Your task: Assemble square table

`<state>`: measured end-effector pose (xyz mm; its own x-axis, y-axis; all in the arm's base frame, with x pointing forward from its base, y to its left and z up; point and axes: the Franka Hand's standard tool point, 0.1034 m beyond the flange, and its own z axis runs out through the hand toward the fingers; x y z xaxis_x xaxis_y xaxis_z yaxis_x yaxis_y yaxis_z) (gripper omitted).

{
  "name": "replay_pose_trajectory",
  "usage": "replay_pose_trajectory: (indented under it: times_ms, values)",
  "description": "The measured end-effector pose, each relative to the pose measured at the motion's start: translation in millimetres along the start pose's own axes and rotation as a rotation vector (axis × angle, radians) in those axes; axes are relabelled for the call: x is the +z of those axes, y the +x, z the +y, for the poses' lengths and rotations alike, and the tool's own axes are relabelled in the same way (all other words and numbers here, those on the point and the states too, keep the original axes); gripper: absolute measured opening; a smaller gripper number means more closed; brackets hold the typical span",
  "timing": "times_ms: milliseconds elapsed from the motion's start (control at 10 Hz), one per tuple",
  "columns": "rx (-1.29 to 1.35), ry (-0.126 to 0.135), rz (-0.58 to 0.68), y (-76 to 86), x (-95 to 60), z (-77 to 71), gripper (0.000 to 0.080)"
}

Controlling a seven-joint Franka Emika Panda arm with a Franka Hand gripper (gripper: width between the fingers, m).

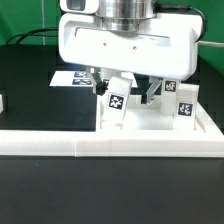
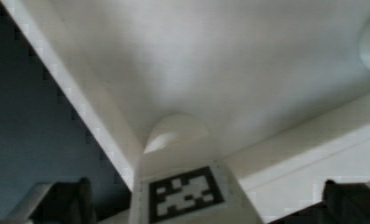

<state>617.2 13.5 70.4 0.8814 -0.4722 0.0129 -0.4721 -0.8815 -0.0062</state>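
Three legs show on the slab (image 1: 150, 128): one (image 1: 116, 102) near centre, two (image 1: 184, 100) at 3 o'clock of it. The centre leg leans and is probably still to fit. The fingers (image 1: 124, 88) are spread wide, straddling the centre leg (image 2: 185, 180) without pinching it. The slab lies on the table (image 1: 30, 80), pressed against the wall (image 1: 110, 148) at 6 o'clock. Open room lies toward 9 o'clock; two other legs crowd 3 o'clock.

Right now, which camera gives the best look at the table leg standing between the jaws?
The wrist view: the leg fills the centre, tag facing the camera, with the open jaws either side. The exterior view shows the same leg small, leaning on the tabletop, partly hidden under the gripper.
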Motion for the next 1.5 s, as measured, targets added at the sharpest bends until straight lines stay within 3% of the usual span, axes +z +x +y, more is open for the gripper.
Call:
replay_pose_trajectory:
  times_ms: [200,300,400,1000,1100,1200,1400,1500]
  values:
    - [0.03,0.0,0.0,0.4,0.3,0.6,0.0391]
    - [0.034,-0.001,-0.001,0.4,0.4,1.4,0.0391]
    - [0.104,0.002,-0.002,0.3,0.5,0.8,0.0288]
    - [0.687,0.017,-0.005,0.6,3.2,-4.1,0.0288]
    - [0.955,0.059,-0.014,1.3,4.2,-7.1,0.0288]
    - [1.115,0.084,-0.04,1.0,5.0,-10.1,0.0288]
    - [1.317,0.147,-0.077,6.8,5.6,-6.7,0.0288]
    - [1.363,0.149,-0.077,7.2,5.3,-7.0,0.0288]
